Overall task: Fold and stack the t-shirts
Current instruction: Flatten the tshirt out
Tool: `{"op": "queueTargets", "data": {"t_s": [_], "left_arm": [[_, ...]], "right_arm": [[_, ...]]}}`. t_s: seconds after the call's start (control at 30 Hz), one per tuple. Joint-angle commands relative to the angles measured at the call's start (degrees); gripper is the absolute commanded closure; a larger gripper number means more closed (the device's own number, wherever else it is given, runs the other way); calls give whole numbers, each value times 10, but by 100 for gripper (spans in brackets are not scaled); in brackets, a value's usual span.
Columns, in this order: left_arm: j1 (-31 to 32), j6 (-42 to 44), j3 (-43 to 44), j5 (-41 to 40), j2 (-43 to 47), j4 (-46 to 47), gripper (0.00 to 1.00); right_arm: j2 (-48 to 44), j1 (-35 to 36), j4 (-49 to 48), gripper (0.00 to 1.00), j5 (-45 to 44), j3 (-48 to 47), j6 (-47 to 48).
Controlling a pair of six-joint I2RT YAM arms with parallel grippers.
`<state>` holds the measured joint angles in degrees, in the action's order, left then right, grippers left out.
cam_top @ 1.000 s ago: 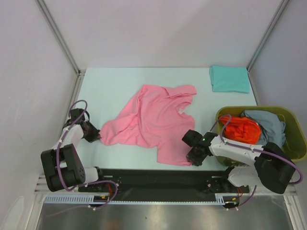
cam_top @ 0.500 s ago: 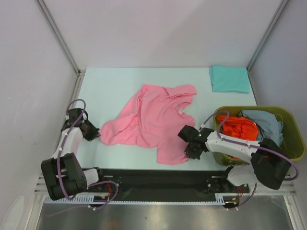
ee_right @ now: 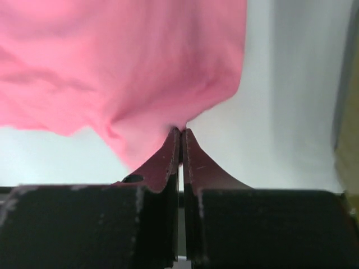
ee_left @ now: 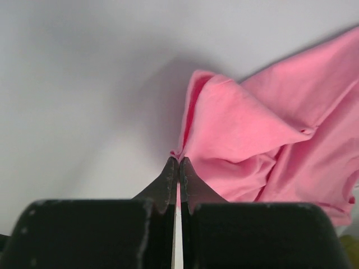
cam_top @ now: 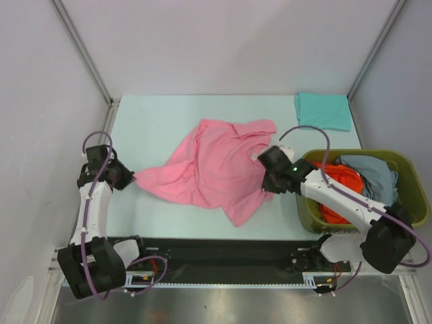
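spread shirt point(cam_top: 209, 169) centre, folded shirt point(cam_top: 322, 111) far right, basket point(cam_top: 415, 192) near right

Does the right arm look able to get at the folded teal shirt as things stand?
Probably not right now: its tool is shut on the pink shirt. Bare table lies between it and the teal shirt, so the way itself looks free.

table point(cam_top: 169, 121): pale top | basket point(cam_top: 417, 196): olive-green plastic, at its right near corner | walls point(cam_top: 223, 47): plain white
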<state>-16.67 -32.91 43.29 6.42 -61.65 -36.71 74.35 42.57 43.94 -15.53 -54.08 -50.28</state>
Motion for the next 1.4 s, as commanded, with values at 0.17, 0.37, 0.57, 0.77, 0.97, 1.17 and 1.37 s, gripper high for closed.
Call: {"op": "queueTargets", "data": {"t_s": [0.17, 0.37, 0.57, 0.77, 0.97, 1.17, 1.37], "left_arm": [[-4, 50, 234, -49, -22, -79, 100], [-3, 69, 376, -33, -76, -95, 100], [-1, 16, 471, 2, -101, -70, 100], [-2, -36, 520, -4, -81, 10, 100], [-1, -8, 592, -3, -61, 9, 100], [7, 11, 692, -18, -38, 15, 100], [30, 38, 830, -46, -9, 9, 100]], "right_arm": [[-52, -166, 24, 100, 47, -258, 262], [-35, -229, 39, 100, 98, -449, 282], [-8, -244, 28, 100, 112, -588, 280], [18, -257, -26, 100, 110, -662, 303], [-9, -263, -112, 100, 135, -671, 323], [-73, -263, -155, 100, 150, -676, 341], [-118, -263, -170, 100, 218, -751, 355]]}}
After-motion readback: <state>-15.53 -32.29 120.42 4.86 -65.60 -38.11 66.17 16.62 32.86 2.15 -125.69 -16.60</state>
